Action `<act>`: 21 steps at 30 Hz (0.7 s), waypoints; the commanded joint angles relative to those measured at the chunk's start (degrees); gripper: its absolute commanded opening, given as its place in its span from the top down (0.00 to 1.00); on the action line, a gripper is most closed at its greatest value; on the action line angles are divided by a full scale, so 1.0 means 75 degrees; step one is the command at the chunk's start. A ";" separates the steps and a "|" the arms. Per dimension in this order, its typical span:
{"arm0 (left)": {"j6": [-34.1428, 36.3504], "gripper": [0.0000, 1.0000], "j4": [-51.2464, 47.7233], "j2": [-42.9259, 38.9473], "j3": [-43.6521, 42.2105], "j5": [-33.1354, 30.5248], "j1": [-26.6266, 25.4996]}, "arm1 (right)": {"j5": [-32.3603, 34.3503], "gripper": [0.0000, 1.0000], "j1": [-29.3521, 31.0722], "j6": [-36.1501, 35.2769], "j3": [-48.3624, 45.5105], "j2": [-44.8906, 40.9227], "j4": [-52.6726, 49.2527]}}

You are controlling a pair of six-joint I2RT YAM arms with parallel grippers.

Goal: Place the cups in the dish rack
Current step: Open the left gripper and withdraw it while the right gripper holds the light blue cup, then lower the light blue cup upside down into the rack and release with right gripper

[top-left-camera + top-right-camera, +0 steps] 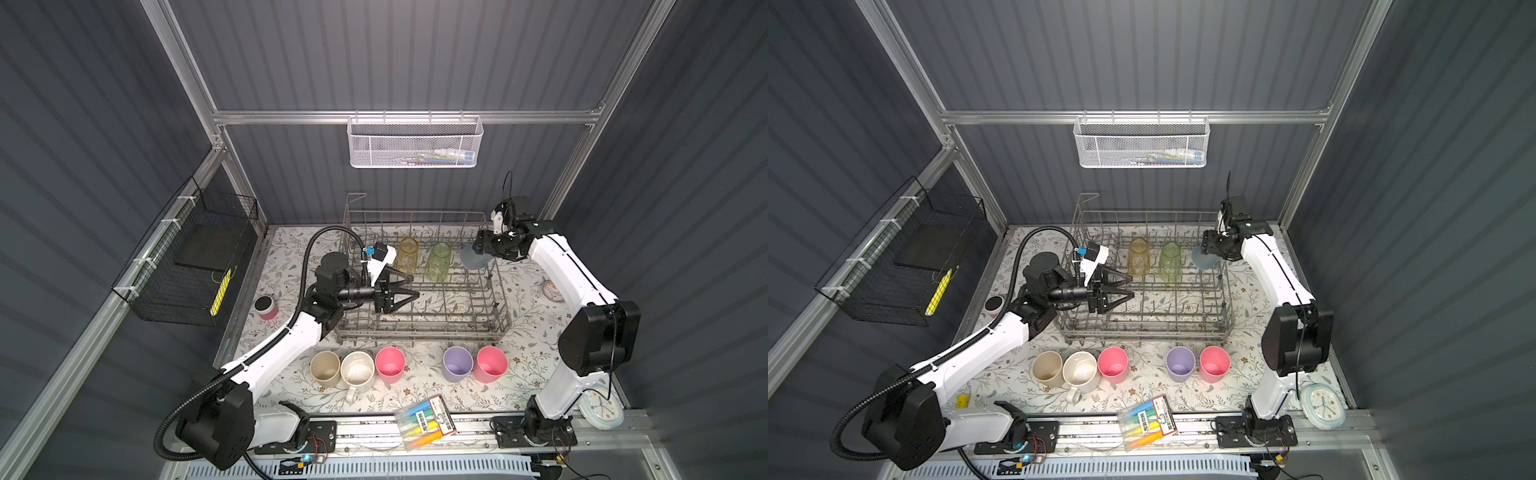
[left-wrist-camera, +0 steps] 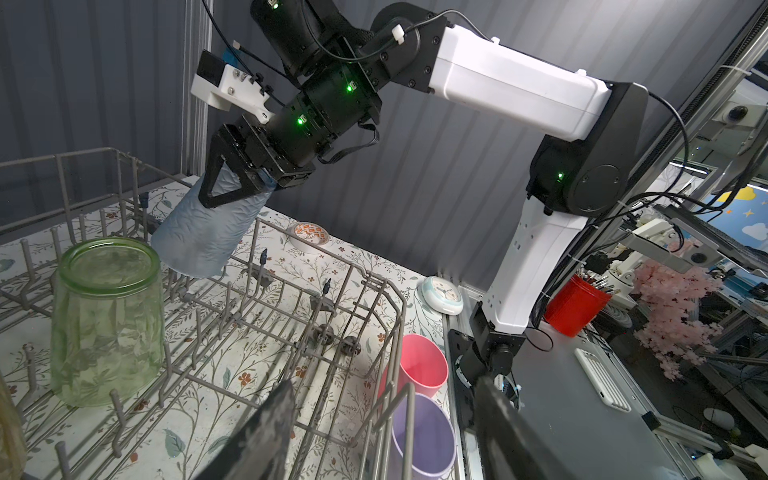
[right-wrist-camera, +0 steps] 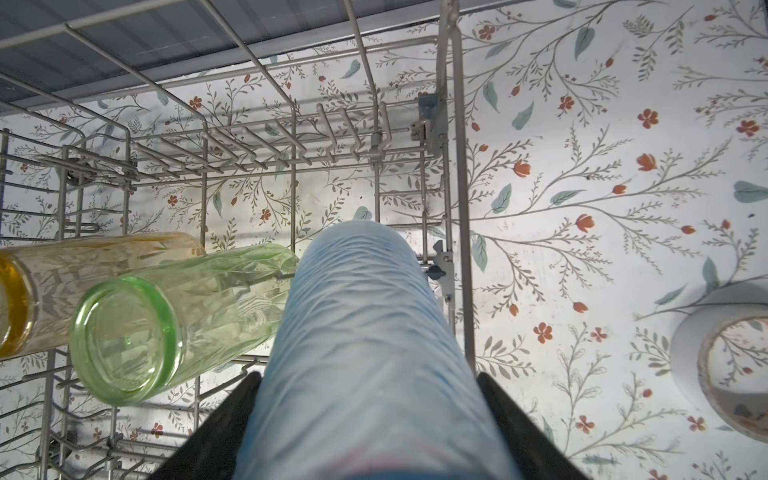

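STEP: racking tall clear-blue tumbler (image 3: 357,299), mouth-down | right claw (image 3: 370,415) clamped on it; left claw (image 1: 414,287) agape, empty | NEXT: lower into grey wire dish rack (image 1: 500,309) beside green glass (image 1: 438,262), release

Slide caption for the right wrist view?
Right claw grips the clear-blue tumbler at one end of the dish rack, beside the inverted green glass and amber glass.
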 commanded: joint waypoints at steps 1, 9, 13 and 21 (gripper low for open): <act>0.0107 0.32 0.0082 0.0066 0.0002 0.0130 0.0029 | 0.0067 0.77 0.0054 -0.0113 0.0346 0.0151 -0.0061; 0.0131 0.33 0.0071 0.0124 -0.0027 0.0148 0.0031 | 0.0306 0.76 0.0180 -0.0193 0.0664 0.0639 -0.0352; 0.0148 0.33 0.0057 0.0107 -0.0020 0.0161 0.0028 | 0.0444 0.76 0.0242 -0.0237 0.0737 0.0832 -0.0448; 0.0190 0.33 0.0021 0.0134 0.0008 0.0160 0.0027 | 0.0465 0.74 0.0334 -0.0226 0.0852 0.1114 -0.0504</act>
